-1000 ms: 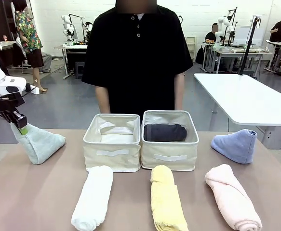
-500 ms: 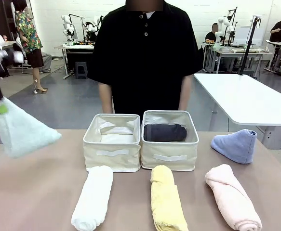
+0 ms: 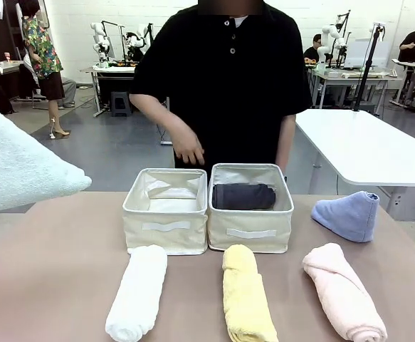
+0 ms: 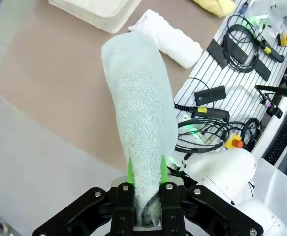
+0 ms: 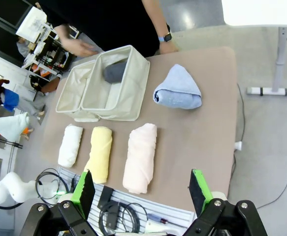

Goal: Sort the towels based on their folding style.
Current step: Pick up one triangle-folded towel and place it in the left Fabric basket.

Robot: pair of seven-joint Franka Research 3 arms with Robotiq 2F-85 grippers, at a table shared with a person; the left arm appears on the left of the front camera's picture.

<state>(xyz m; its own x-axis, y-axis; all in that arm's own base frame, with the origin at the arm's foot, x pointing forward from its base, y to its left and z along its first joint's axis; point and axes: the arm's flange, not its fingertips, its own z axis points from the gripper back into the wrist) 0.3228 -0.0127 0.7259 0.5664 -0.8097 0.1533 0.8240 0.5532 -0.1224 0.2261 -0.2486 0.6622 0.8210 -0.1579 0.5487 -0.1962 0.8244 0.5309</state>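
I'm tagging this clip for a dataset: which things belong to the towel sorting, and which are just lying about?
Job: mint green towel, held by the left gripper; dark grey towel, in the right basket; white towel; yellow towel; pale pink towel; light blue towel; left basket.
Lying about: cables on the rack; white side table.

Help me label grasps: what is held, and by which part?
The left gripper is shut on the mint green towel, pinching its narrow end; the right gripper is open, holding nothing.
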